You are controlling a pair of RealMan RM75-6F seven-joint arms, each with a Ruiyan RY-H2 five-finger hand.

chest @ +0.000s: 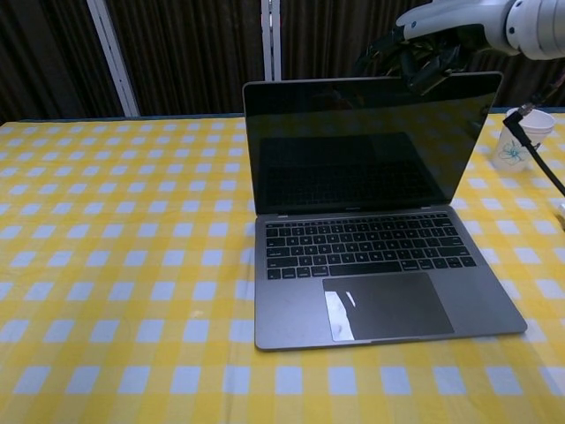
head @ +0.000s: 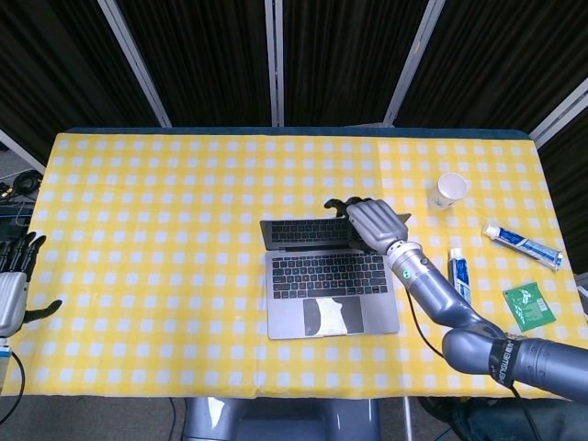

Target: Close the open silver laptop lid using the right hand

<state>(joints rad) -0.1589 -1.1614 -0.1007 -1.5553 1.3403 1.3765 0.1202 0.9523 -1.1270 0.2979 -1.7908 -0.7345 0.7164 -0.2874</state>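
Note:
The silver laptop (head: 331, 292) (chest: 380, 291) sits mid-table with its lid (chest: 366, 146) tipped forward over the keyboard, screen dark. My right hand (head: 372, 220) (chest: 433, 40) rests on the lid's top edge towards its right corner, fingers spread over the back of the lid and holding nothing. My left hand (head: 13, 287) hangs at the table's left edge, fingers apart and empty; the chest view does not show it.
A white paper cup (head: 449, 189) (chest: 519, 139) stands to the right of the laptop. Two toothpaste tubes (head: 522, 244) and a green packet (head: 529, 306) lie further right. A yellow checked cloth (head: 156, 239) covers the table.

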